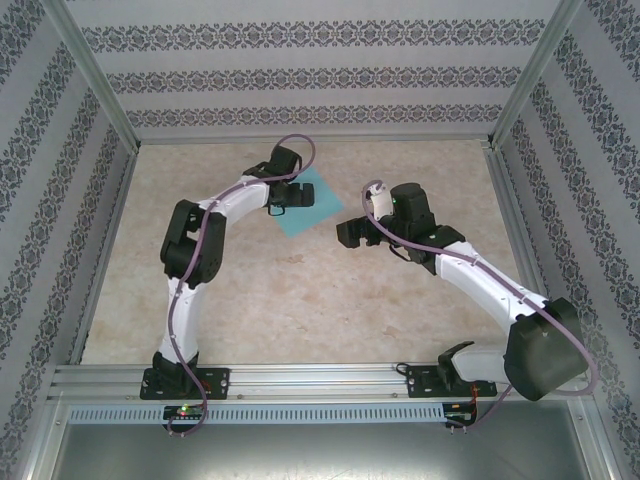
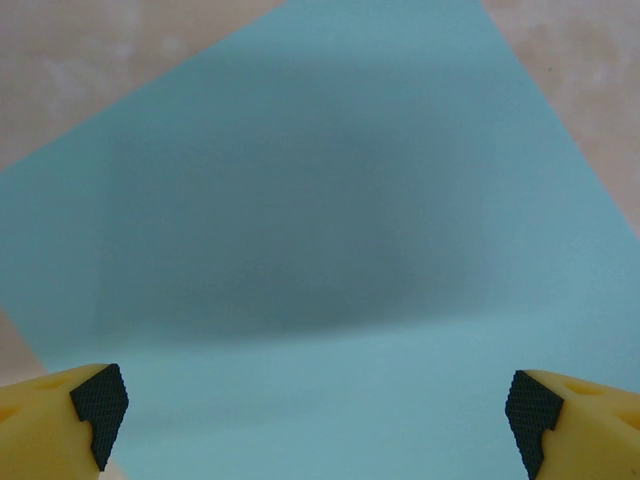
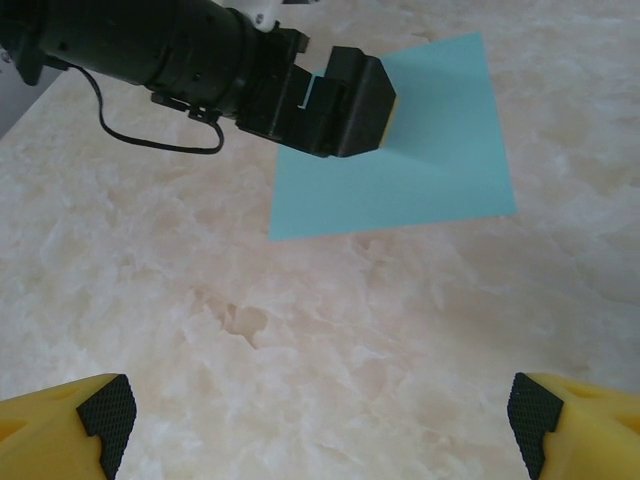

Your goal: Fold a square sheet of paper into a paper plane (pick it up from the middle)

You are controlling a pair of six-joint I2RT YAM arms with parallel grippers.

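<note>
The square sheet of paper lies flat on the table at the far middle, teal-blue and unfolded. My left gripper hovers over its left part, jaws open and wide apart. In the left wrist view the sheet spreads under the gripper, whose shadow falls on it, with nothing between the yellow fingers. My right gripper stands open to the right of the sheet, over bare table. In the right wrist view the sheet lies ahead of the open right gripper, with the left gripper above its far left corner.
The beige marble tabletop is walled in by patterned panels and a metal frame. A rail along the near edge carries both arm bases. Free room lies between the arms and the near rail.
</note>
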